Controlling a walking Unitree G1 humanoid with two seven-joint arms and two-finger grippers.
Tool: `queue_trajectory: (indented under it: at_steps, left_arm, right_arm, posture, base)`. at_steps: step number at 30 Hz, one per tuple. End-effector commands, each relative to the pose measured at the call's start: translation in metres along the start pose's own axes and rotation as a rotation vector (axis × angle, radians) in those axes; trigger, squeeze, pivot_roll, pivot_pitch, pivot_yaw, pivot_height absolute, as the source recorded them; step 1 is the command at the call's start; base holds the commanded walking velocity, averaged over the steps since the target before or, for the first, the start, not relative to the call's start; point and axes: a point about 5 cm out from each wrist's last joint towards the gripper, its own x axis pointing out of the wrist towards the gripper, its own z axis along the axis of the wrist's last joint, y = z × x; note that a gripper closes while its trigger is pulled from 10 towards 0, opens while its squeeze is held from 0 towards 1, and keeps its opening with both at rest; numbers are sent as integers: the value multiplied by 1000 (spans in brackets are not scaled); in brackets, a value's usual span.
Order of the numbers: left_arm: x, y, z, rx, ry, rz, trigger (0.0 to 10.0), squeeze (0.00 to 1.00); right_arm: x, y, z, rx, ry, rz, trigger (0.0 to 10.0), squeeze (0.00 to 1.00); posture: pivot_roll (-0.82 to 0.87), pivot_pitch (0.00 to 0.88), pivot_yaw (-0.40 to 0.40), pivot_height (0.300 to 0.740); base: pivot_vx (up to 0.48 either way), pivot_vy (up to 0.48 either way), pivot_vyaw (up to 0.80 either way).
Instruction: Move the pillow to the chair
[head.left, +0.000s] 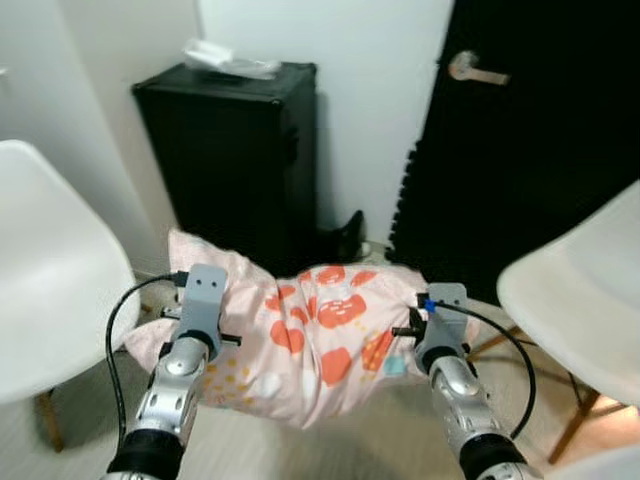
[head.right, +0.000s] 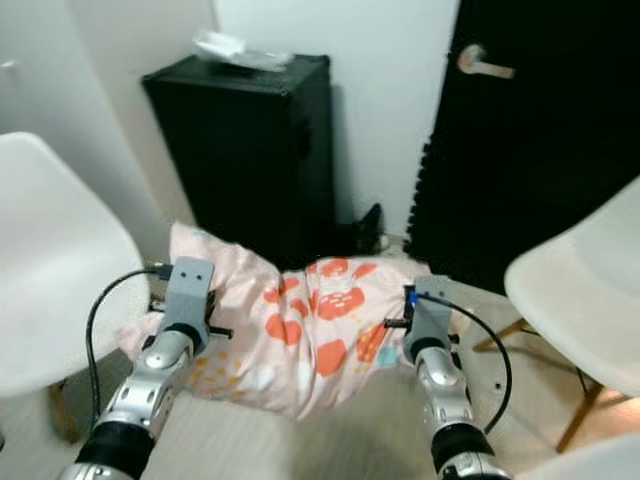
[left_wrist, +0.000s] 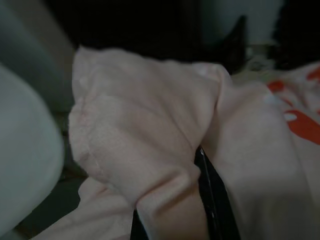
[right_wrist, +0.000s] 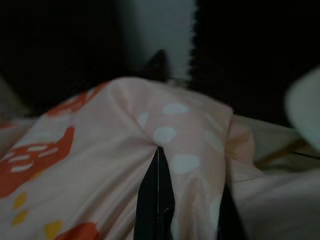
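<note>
White chairs (head.left: 45, 270) flank me, left and right. Between them hangs the pillow (head.left: 320, 340), long axis across me, my left gripper (left_wrist: 200, 200) and right gripper (right_wrist: 159, 200) each clamped on an end. Either seat lies equally near.

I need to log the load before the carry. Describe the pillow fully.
The pillow is soft pale pink fabric printed with orange-red shapes, small yellow dots and white spots. It hangs slumped and creased between the two arms, above the pale floor, between two white chairs and in front of a black case. The left gripper pinches its bunched left corner; the right gripper is shut on a fold at its right end.
</note>
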Motion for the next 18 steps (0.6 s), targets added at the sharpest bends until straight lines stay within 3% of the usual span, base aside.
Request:
queue_trajectory:
  at_steps: [1,18]
  left_arm:
    - [1,2,8,-5,-50,7,10000,0]
    - [2,5,24,-35,-125,16,10000,0]
  right_arm:
    - [2,0,7,19,-28,-7,10000,0]
    - [4,-22,16,-31,-44,-111,10000,0]
  posture:
    - [-14,44,17,740]
    - [-28,60,-1,740]
  base:
    - [0,0,-800]
    - [0,0,-800]
